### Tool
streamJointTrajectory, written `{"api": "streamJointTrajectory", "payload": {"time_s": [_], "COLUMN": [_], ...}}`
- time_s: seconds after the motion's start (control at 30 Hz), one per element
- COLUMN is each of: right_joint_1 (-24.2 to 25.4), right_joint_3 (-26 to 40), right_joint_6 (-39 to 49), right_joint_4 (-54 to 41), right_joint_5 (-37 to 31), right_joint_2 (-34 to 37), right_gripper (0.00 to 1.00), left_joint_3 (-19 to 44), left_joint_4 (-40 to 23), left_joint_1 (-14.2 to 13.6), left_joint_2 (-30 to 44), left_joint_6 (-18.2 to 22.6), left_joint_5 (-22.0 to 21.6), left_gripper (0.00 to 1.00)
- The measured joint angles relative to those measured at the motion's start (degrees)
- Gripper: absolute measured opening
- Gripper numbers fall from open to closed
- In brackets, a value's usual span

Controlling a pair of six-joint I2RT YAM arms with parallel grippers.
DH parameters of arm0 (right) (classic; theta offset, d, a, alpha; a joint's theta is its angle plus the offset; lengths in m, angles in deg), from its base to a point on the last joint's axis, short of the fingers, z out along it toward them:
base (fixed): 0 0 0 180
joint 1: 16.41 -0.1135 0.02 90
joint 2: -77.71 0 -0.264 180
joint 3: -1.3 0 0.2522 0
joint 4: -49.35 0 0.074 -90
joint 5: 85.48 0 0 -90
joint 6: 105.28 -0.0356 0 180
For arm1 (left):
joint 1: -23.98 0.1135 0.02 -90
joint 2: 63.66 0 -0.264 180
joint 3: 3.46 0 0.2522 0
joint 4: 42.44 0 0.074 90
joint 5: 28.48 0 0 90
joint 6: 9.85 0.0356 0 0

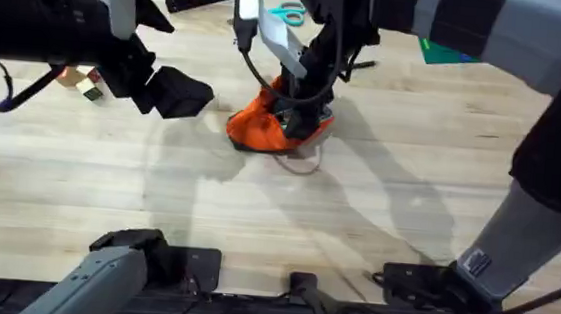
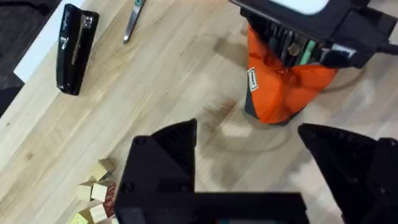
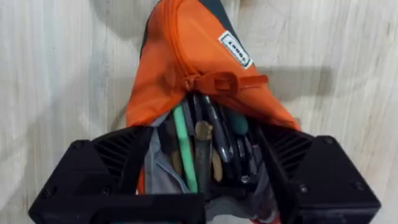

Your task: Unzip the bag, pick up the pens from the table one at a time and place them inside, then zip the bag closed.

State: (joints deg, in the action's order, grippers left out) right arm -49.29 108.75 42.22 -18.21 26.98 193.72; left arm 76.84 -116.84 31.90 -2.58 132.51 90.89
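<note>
Presently we find the right tool point(image 3: 205, 186) spread inside the open orange fabric pouch point(image 3: 186, 56); the left tool point(image 2: 249, 162) hangs open, empty.

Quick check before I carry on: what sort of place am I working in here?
Likely an office or stationery work table: a pale plank table carrying a black stapler, teal-handled scissors and an orange pencil bag open with pens inside.
</note>
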Motion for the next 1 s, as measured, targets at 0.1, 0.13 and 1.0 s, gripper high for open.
{"api": "streamJointTrajectory", "payload": {"time_s": [0.1,0.13,1.0], "right_joint_1": [0.0,0.0,6.9], "right_joint_3": [0.0,0.0,1.1], "right_joint_6": [0.0,0.0,-15.0], "right_joint_4": [0.0,0.0,6.5], "right_joint_5": [0.1,0.1,-0.1], "right_joint_2": [0.0,0.0,-22.8], "right_gripper": [0.997,0.997,0.997], "left_joint_3": [0.0,0.0,0.0], "left_joint_4": [0.0,0.0,0.0], "left_joint_1": [0.0,0.0,0.0], "left_joint_2": [0.0,0.0,0.0], "left_joint_6": [0.0,0.0,0.0], "left_joint_5": [0.0,0.0,0.0], "left_gripper": [0.993,0.993,0.993]}}
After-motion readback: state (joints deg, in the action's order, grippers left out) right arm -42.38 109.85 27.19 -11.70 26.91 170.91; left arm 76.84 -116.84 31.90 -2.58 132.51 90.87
